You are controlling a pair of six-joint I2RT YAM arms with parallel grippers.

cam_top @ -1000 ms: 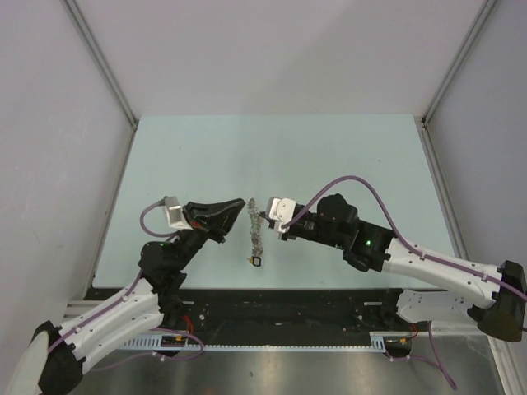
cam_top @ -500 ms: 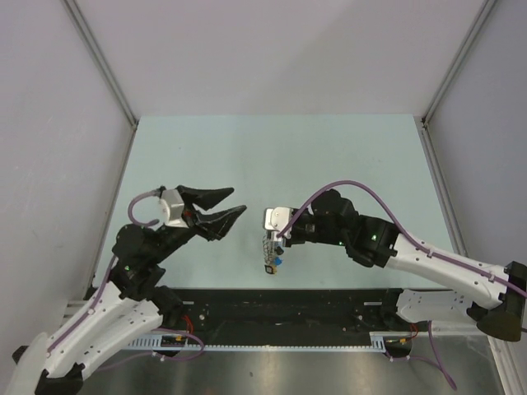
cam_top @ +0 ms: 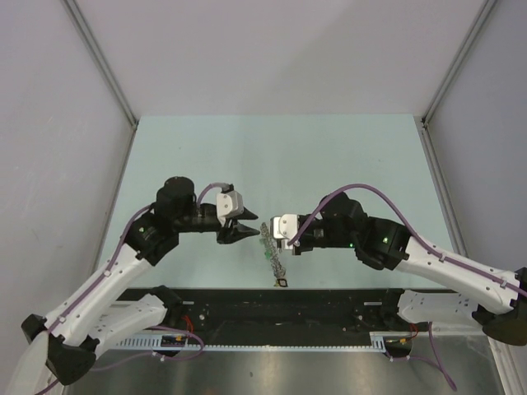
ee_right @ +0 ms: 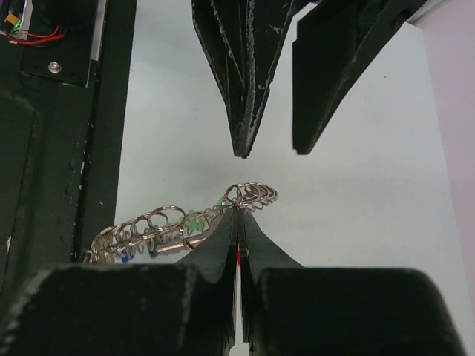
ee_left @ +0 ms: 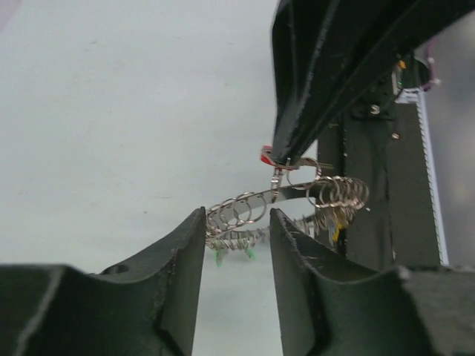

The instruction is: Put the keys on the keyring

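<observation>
The keyring (cam_top: 272, 257) hangs edge-on over the table between my two grippers, fringed with small keys and green, blue, yellow and black tags. My right gripper (cam_top: 271, 239) is shut on the red-tagged key. The red tag (ee_right: 237, 256) shows between its pressed fingers, and the key's small loop sits at the ring (ee_right: 152, 225). My left gripper (cam_top: 249, 226) is open, with its tips just left of the ring. In the left wrist view the ring (ee_left: 245, 210) lies across the gap between my left fingers (ee_left: 182, 259). The right fingers (ee_left: 297, 137) pinch the red tag (ee_left: 266, 155) above it.
The pale green table (cam_top: 272, 156) ends in a dark front rail (cam_top: 272, 303) just below the hanging keys. Grey walls (cam_top: 58, 123) close in the left, right and back sides.
My left arm has swung in and forward, bringing its open gripper up to the ring from the left. My right gripper has shifted slightly right and toward the front edge, carrying the key and ring.
</observation>
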